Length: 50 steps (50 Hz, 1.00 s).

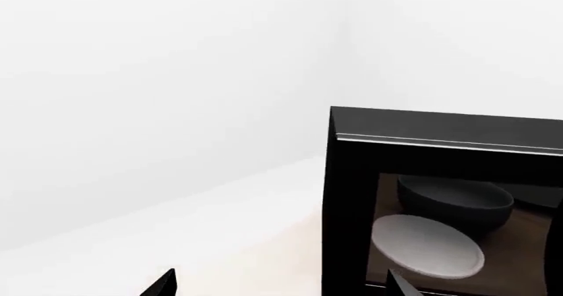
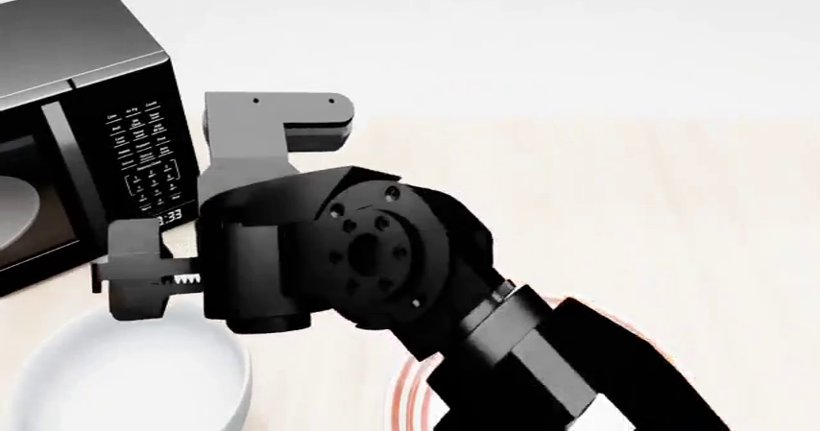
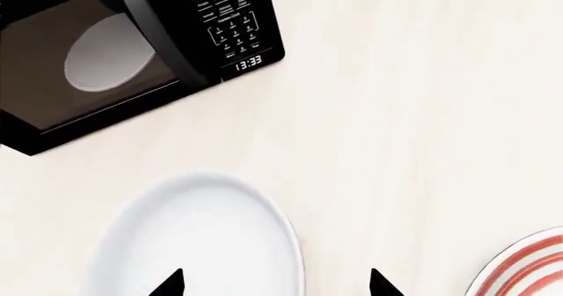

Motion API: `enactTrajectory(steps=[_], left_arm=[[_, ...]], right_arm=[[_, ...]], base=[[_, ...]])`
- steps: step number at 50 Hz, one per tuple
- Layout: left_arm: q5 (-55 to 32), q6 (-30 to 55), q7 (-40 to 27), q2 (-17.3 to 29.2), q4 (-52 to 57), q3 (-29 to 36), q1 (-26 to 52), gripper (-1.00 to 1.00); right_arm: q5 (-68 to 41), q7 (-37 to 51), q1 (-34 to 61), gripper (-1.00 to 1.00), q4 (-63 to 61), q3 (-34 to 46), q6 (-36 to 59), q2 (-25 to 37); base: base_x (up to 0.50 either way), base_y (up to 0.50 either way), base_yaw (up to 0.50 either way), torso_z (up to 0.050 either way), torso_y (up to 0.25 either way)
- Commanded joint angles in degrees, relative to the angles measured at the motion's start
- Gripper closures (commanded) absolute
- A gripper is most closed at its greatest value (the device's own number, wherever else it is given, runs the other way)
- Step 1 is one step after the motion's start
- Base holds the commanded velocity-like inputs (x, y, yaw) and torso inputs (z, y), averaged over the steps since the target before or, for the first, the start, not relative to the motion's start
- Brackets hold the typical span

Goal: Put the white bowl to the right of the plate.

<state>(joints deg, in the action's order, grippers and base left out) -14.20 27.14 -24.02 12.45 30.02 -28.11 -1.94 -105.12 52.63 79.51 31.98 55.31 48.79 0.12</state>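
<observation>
White wall and pale counter fill most of the left wrist view; a black microwave (image 1: pixel 440 197) sits at lower right, with a pale dish (image 1: pixel 428 245) and a dark bowl shape behind its glass. Only two dark fingertips (image 1: pixel 160 286) of the left claw (image 1: pixel 277 286) poke in at the bottom edge, spread wide with nothing between them, and neither bowl nor plate shows here, so I judge this arm is not the nearer one. In the head view a big black arm (image 2: pixel 384 268) crosses the middle; the bowl (image 2: pixel 129 383) lies at lower left, below the microwave, and a sliver of the plate (image 2: pixel 407 393) with red rings peeks out at bottom centre beside the arm, so the bowl is left of the plate, not yet on the wanted side. Which claw is which I cannot tell from this view. In the right wrist view the bowl fills the lower left, glossy, plain, round, so no long axis matters; the plate's ringed rim is at lower right, well apart. The right claw (image 3: pixel 274 286) hangs over the bowl's right-hand rim, tips spread wide, holding nothing.
</observation>
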Motion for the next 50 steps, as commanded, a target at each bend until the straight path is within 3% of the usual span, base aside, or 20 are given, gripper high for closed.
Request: enactTrajectory(steps=[1, 4, 10, 36, 50], left_arm=[[-0.46, -0.10, -0.39, 0.16, -0.06, -0.77, -0.36, -1.00], [-0.59, -0.08, -0.40, 0.21, -0.08, -0.74, -0.40, -1.00], [-0.56, -0.20, -0.45, 0.29, -0.15, -0.30, -0.39, -1.00], [-1.00, -0.36, -0.87, 0.63, 0.33, 0.31, -0.79, -1.00], [-1.38, -0.64, -1.05, 0.78, 0.56, 0.30, -1.12, -1.00]], right_arm=[[-20.61, -6.70, 8.81, -1.00, 9.00, 27.29, -10.76, -0.10], [-25.90, -10.04, 10.49, -1.00, 9.16, 33.18, -9.80, -0.11], [-32.26, -11.16, 11.10, -1.00, 10.97, 36.27, -9.86, -0.12], [-41.13, -16.08, 7.77, -1.00, 15.85, 36.57, -15.69, -0.12], [-36.99, -15.79, 2.89, -1.00, 17.54, 36.90, -15.59, -0.12]], base=[[0.00, 0.00, 0.00, 0.000, 0.000], [0.00, 0.00, 0.00, 0.000, 0.000], [0.00, 0.00, 0.00, 0.000, 0.000], [0.00, 0.00, 0.00, 0.000, 0.000], [0.00, 0.00, 0.00, 0.000, 0.000]])
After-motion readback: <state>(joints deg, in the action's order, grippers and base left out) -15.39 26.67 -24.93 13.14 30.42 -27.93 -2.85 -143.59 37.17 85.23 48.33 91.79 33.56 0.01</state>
